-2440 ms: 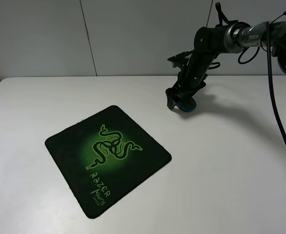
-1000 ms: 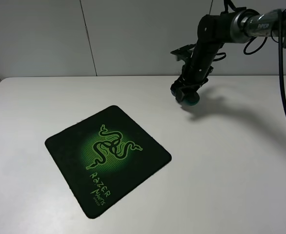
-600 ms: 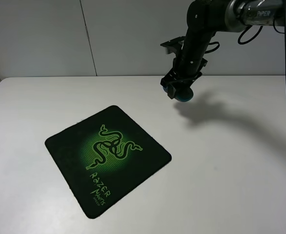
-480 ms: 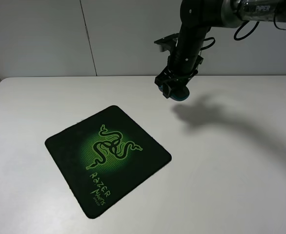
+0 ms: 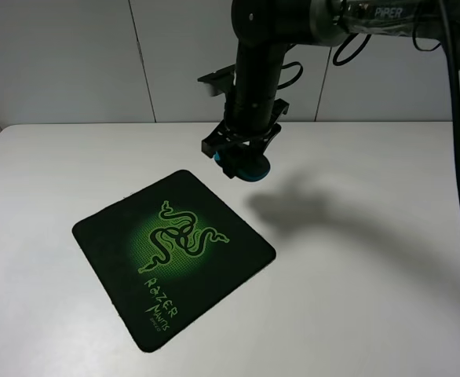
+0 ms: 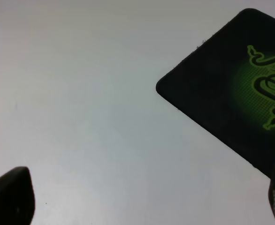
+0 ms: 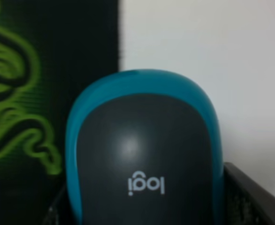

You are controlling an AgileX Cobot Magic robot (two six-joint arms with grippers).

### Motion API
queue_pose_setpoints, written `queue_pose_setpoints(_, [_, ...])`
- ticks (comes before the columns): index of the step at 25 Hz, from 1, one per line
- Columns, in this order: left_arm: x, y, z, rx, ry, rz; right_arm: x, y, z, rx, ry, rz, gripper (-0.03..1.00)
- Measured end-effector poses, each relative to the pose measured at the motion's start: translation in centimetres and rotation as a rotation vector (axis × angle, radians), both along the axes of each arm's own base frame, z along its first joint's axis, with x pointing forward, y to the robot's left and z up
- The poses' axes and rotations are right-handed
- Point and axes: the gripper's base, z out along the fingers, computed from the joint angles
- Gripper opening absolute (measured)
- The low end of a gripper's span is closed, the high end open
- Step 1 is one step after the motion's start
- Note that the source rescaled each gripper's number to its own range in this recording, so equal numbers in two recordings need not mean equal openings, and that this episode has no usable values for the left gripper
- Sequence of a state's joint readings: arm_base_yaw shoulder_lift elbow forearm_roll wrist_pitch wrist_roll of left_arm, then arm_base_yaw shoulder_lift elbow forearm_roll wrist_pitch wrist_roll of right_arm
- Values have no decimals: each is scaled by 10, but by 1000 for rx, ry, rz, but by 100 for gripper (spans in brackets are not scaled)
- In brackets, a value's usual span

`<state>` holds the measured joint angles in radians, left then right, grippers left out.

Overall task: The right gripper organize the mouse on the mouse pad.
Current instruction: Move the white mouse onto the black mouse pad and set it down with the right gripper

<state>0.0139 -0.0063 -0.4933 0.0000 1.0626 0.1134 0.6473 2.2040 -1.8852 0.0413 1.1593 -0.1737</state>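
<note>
My right gripper (image 5: 239,159) is clamped on the mouse (image 5: 252,169), which pokes out below my fingers, lifted off the table at upper centre, just beyond the upper-right edge of the mouse pad (image 5: 104,236).

White table (image 5: 371,314), matte, evenly lit; pale grey panel wall (image 5: 57,63) behind w/ vertical seams.

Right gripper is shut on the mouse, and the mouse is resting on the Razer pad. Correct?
Not quite. The right gripper is shut on the mouse, but the mouse is not resting on the mouse pad. It hangs in the air near the pad's far corner and its shadow falls on the table. The exterior high view shows this.
</note>
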Motion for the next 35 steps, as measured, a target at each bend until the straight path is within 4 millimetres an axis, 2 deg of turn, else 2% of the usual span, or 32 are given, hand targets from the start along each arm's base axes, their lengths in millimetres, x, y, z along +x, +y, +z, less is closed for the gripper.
queue_pose_setpoints(11, [0,0,0,0,0,0,-56,71,-3,67,-33,69,0])
queue_pose_setpoints(16, [0,0,0,0,0,0,-69,92,-19,95,-47,78,0])
queue_pose_setpoints(25, [0,0,0,0,0,0,-68,100,-70,55,0,69,0])
queue_pose_setpoints(35, [0,0,0,0,0,0,-66,102,-88,50,4,67,0])
